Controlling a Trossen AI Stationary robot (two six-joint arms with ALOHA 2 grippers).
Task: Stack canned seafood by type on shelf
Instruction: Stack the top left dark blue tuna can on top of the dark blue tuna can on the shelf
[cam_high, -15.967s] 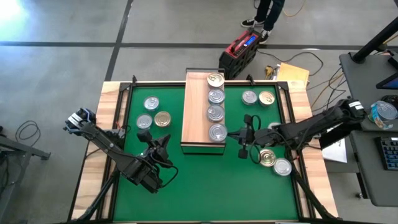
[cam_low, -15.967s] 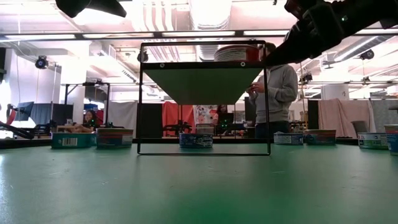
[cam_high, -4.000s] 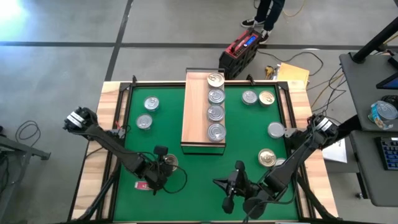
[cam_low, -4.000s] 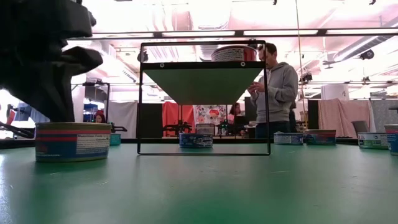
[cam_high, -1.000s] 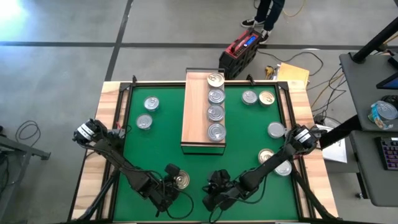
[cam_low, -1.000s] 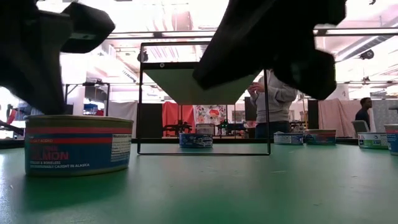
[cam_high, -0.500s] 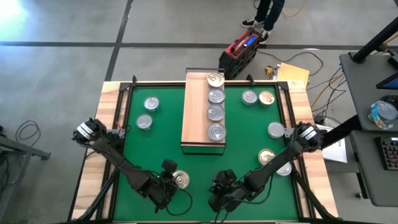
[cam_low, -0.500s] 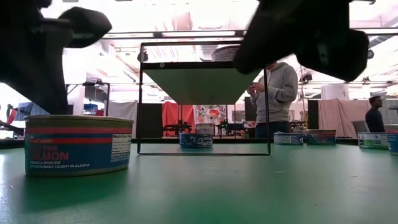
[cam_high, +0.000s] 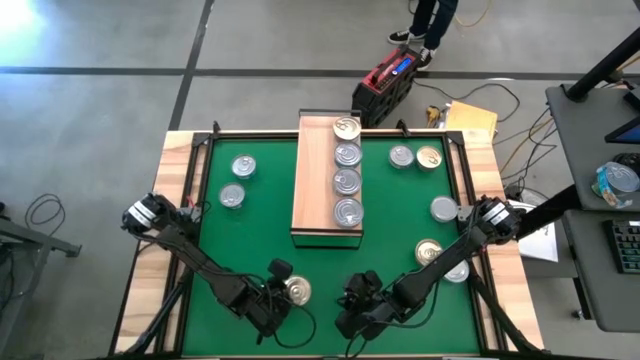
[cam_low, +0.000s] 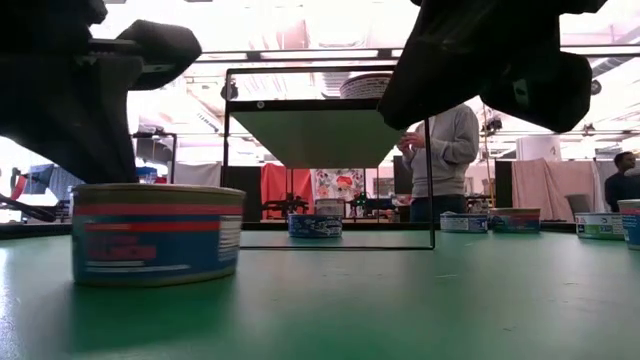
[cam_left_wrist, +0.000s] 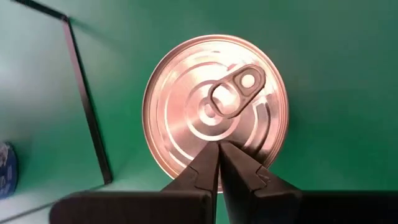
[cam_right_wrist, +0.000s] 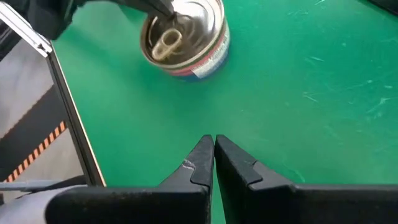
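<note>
A flat tin (cam_high: 297, 290) with a gold pull-tab lid and a red and blue label (cam_low: 157, 235) stands on the green mat near the table's near edge. My left gripper (cam_left_wrist: 218, 147) is shut, with its tips on that lid. To the tin's right, my right gripper (cam_right_wrist: 213, 142) is shut and hangs above the bare mat, touching nothing. The light-wood shelf (cam_high: 313, 190) stands at the far middle with a row of silver-lidded and gold-lidded tins (cam_high: 347, 182) along its right side. My left gripper rests its shut fingertips on the tin's lid, just inside the rim (cam_left_wrist: 214, 138), below the pull tab. The fingers slant down onto it from the table's near left. The tin stands flat on the mat, lid up.
Two tins (cam_high: 238, 180) lie on the mat left of the shelf. Several more lie to its right (cam_high: 414, 157) and by the right edge (cam_high: 441, 250). The mat has a raised dark frame and a wooden border (cam_high: 178, 180). People stand in the room beyond.
The tin has slid a little along the mat toward the table's right, staying upright, and my left gripper has gone with it, still shut. My right gripper has drifted a little toward the table's right, also shut.
</note>
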